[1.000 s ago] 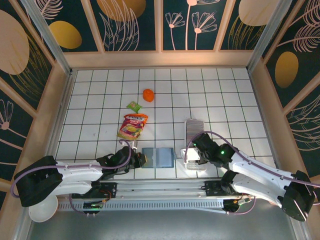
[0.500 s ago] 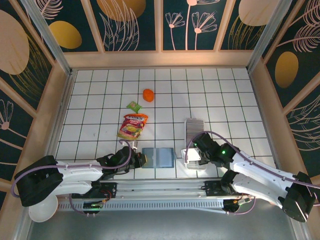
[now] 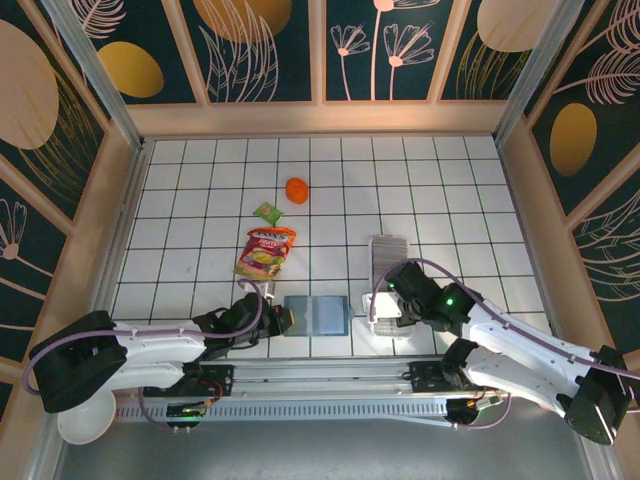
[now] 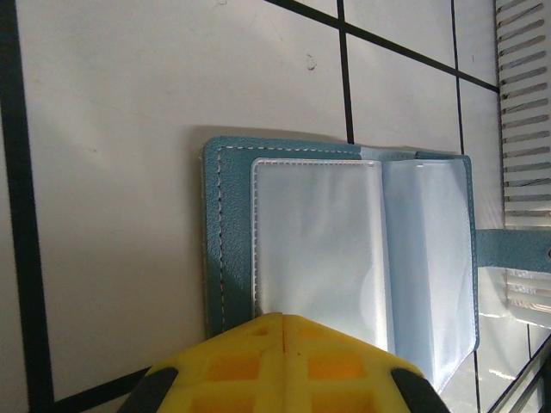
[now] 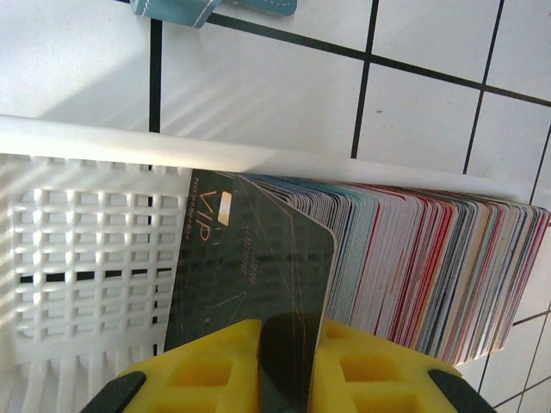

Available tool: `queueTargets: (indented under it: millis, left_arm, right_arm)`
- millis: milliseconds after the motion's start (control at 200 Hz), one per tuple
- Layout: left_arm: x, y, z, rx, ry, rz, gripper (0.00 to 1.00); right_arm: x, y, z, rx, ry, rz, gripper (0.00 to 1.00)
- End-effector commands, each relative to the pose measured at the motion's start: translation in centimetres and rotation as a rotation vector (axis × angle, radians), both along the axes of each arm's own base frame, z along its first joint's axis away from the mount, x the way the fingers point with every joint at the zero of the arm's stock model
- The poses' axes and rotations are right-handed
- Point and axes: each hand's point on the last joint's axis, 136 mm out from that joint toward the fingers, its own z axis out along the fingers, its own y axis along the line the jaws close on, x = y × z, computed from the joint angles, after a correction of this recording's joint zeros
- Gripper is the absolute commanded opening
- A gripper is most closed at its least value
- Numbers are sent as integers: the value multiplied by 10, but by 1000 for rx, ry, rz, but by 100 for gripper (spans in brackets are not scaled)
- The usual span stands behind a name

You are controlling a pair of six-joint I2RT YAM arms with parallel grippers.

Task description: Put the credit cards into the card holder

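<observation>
In the white tray, packed credit cards.

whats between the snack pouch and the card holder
Just bare tiled table between the snack pouch and the card holder, seen in the top view.

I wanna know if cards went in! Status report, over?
Left fingers shut, at edge of open card holder. Right fingers astride dark VIP card in tray. Nothing blocking.

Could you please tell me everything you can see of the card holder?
The card holder is a teal, stitched, leather-like wallet lying open and flat on the tiled table, clear sleeves facing up, its clasp tab pointing toward the white tray. The shut left gripper sits over its left edge.
</observation>
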Motion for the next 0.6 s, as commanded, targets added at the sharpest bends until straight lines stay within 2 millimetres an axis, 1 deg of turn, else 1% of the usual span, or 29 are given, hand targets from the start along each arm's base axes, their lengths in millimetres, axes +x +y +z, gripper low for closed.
queueTargets:
  millis: [0,225,300,390,455,596]
  left_arm:
    - [-13,13,-22,61,66,-10,0]
    - [-14,13,-23,62,72,-15,0]
    - [-14,12,-22,60,71,-16,0]
    - [-14,12,-23,60,70,-15,0]
    - [-13,12,-22,57,69,-16,0]
    - [-14,11,-22,58,70,-17,0]
  right_arm:
    - [2,0,17,33,5,-47,17]
    - [-9,2,20,63,82,-70,13]
    - [-12,3,23,70,100,-70,9]
    - [-15,2,25,71,114,-68,2]
    - [-18,2,25,70,128,-66,0]
    - [-20,3,29,76,144,-64,0]
